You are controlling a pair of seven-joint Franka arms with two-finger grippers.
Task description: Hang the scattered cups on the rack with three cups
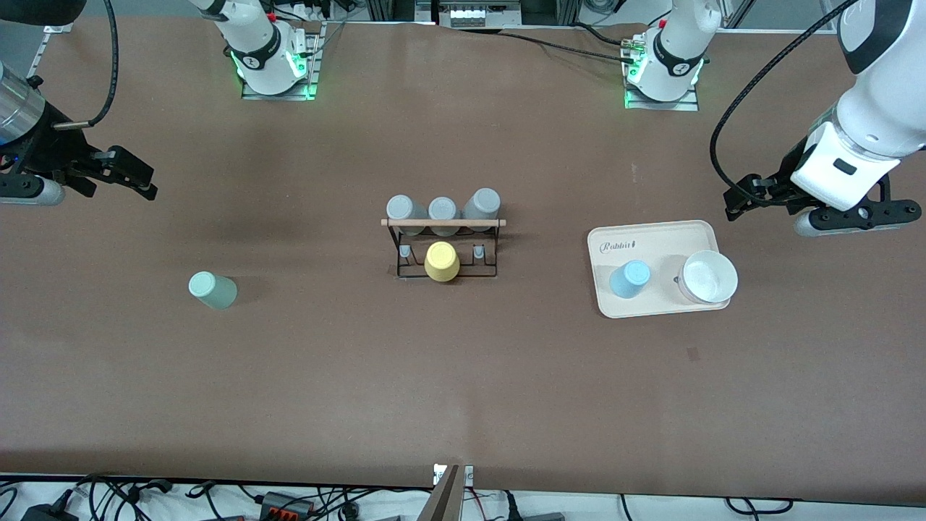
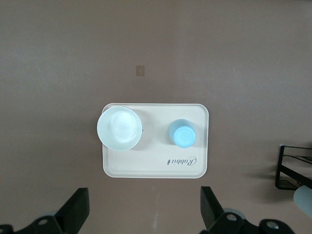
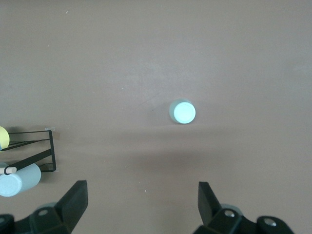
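A pale mint green cup (image 1: 212, 289) stands on the table toward the right arm's end; it also shows in the right wrist view (image 3: 183, 112). A light blue cup (image 1: 629, 278) stands on the cream tray (image 1: 665, 305) and shows in the left wrist view (image 2: 182, 133). The black wire rack (image 1: 443, 223) with a wooden rod stands mid-table. It holds three grey cups (image 1: 443, 209) and a yellow cup (image 1: 441, 261). My left gripper (image 1: 734, 201) is open and empty above the table beside the tray (image 2: 144, 195). My right gripper (image 1: 148, 183) is open and empty over the right arm's end (image 3: 142, 187).
A white bowl (image 1: 709, 276) sits on the tray beside the blue cup, also in the left wrist view (image 2: 119, 128). The rack's edge shows in both wrist views (image 2: 295, 168) (image 3: 34, 151). Cables lie along the table's near edge.
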